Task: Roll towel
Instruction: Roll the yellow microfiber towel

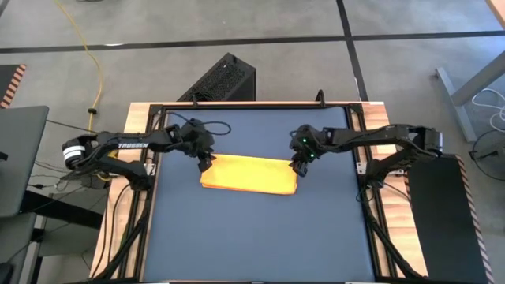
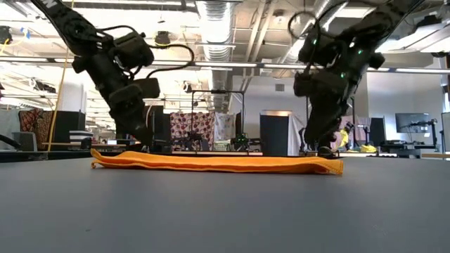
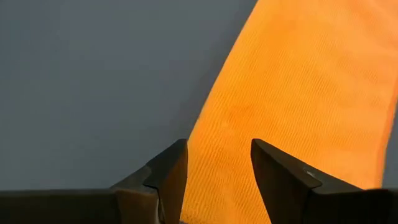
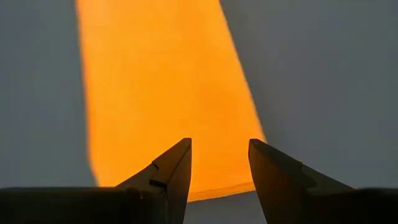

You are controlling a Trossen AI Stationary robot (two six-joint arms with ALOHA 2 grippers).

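Beyond the far edge of your dark blue table you had grey concrete floor crossed by dark lines, a yellow cable trailing over it, and a black perforated box standing just behind. Across the table, the open room showed ceiling ducts, strip lights and a monitor.

The towel is plain yellow-orange, unpatterned, with a fine ribbed weave showing between the left gripper's dark fingers. The table is dark blue, plain. The right gripper is likewise dark, with orange cloth between its fingers.
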